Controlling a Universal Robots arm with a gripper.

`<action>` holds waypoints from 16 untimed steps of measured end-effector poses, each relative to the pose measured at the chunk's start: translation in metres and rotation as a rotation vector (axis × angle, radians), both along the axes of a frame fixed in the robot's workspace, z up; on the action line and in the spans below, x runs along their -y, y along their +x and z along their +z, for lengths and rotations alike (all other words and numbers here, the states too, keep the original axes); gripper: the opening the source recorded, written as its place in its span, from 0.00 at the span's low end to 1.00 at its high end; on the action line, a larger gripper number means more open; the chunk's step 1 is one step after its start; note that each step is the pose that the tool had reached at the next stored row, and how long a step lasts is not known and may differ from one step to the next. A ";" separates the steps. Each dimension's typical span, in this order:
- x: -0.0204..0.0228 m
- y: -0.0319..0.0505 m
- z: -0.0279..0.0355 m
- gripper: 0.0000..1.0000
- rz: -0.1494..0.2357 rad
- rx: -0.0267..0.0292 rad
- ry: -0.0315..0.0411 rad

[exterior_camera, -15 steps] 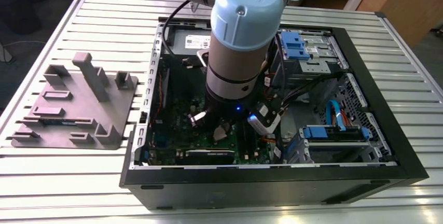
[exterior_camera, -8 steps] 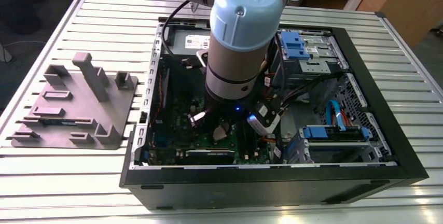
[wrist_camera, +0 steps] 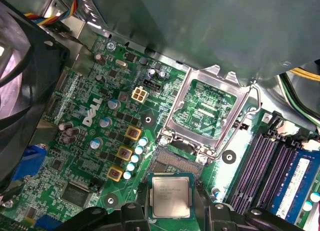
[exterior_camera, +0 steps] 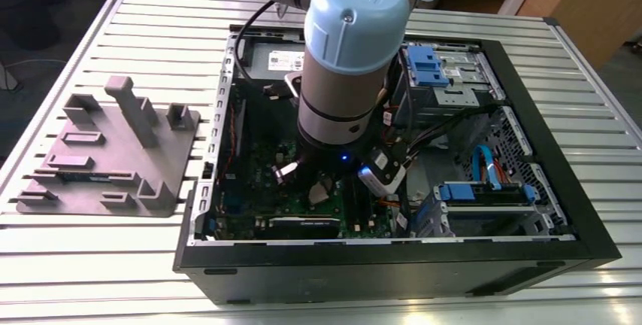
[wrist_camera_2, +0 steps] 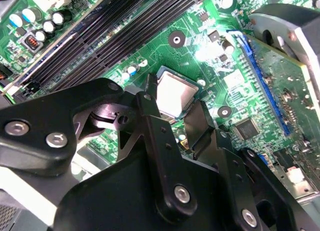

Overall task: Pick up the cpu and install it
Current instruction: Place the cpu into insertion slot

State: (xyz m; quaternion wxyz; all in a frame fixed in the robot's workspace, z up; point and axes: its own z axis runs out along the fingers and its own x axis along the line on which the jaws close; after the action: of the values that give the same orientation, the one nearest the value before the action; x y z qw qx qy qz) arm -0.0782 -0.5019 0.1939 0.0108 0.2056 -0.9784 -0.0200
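Squarely between gripper (wrist_camera_2: 175,105) jaws, cpu (wrist_camera_2: 174,93) clamped, above motherboard (wrist_camera: 82,158)

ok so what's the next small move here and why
Probably a slight shift of the cpu toward the exposed socket pins, to centre it. The tool grips it over the motherboard, the load plate stands open, and pins show beside the chip.
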 end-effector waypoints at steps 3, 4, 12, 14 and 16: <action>0.0000 0.0000 -0.0002 0.49 0.000 0.0000 -0.0001; 0.0000 0.0000 -0.0002 0.49 0.000 0.0000 0.0000; 0.0000 0.0000 -0.0003 0.41 0.000 0.0000 -0.0001; 0.0000 0.0000 -0.0003 0.41 0.000 0.0000 -0.0001; 0.0000 0.0000 -0.0002 0.41 0.000 -0.0001 -0.0004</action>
State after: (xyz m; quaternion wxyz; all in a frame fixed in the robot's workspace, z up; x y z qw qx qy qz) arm -0.0781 -0.5019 0.1937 0.0109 0.2056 -0.9784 -0.0198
